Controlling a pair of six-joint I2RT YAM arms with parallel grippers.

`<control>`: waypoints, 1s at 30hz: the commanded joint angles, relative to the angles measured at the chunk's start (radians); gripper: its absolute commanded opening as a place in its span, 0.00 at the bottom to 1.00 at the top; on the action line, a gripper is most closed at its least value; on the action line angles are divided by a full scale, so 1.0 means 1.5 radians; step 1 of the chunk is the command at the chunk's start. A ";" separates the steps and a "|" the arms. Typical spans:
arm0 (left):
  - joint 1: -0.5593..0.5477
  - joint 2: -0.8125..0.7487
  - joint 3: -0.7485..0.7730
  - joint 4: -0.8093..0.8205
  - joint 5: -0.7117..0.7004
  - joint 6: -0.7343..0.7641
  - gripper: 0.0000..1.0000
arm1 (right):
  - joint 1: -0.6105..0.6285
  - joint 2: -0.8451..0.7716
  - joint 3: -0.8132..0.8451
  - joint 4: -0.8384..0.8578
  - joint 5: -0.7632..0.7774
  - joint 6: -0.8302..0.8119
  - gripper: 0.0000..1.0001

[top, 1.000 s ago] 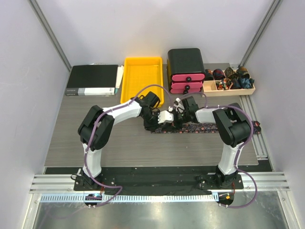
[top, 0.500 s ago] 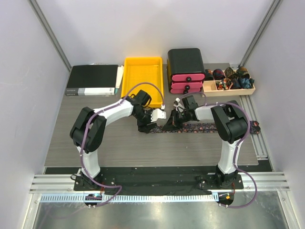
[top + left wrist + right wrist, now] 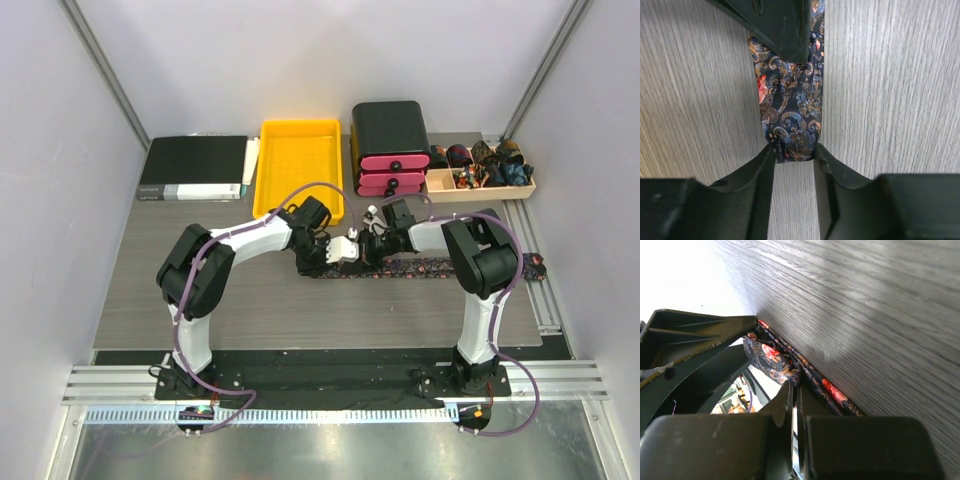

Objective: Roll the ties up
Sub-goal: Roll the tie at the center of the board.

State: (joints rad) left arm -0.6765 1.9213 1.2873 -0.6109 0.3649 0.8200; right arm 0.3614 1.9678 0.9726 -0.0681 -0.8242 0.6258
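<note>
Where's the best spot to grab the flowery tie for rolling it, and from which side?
Grip the tie at its folded left end, coming in from that end along its length, with the fingers either side of its narrow width. There the fabric is bunched thick; the rest lies flat on the table, likely harder to pinch.

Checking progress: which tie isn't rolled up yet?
The tie stretched along the table; the others sit as rolled bundles in the wooden tray.
</note>
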 commanded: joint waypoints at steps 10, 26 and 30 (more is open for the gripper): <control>-0.010 -0.039 0.064 0.015 0.096 -0.078 0.31 | 0.012 0.041 -0.013 -0.020 0.089 -0.029 0.01; -0.045 0.090 0.144 -0.072 0.062 -0.053 0.27 | 0.006 0.005 -0.018 0.011 0.025 0.004 0.07; -0.045 0.096 0.131 -0.076 0.055 -0.048 0.27 | -0.006 -0.011 -0.011 -0.021 0.003 -0.007 0.14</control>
State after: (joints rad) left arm -0.7345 2.0449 1.4818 -0.6697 0.4530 0.7330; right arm 0.3576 1.9701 0.9668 -0.0456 -0.8494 0.6399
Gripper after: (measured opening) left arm 0.278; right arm 0.115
